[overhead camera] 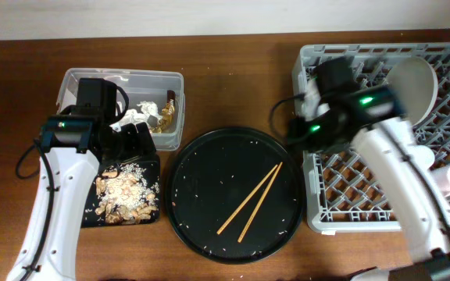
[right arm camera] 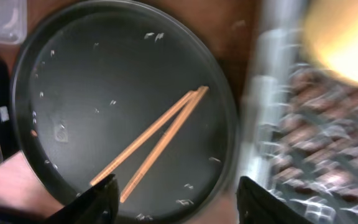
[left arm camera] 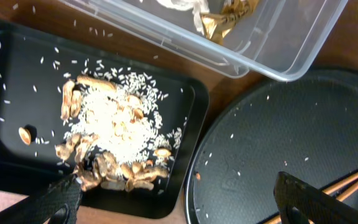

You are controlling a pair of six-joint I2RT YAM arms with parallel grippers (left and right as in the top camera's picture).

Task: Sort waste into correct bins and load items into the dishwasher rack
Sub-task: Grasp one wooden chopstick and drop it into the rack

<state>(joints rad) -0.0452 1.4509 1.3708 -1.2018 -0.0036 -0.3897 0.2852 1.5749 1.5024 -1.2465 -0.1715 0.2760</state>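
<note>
Overhead: step in hand looks like the pair of wooden chopsticks, lying centre-frame on the large round black tray, not yet in the big grey plastic lattice rack at right. Right gripper hovers by the tray's right rim, fingers apart and empty; left gripper is also apart; next move needs a pinch where the sticks converge, upper right. Brown wooden table, pale wall along the top edge.

Overhead straight down, wrist views close – all share round tray
</note>
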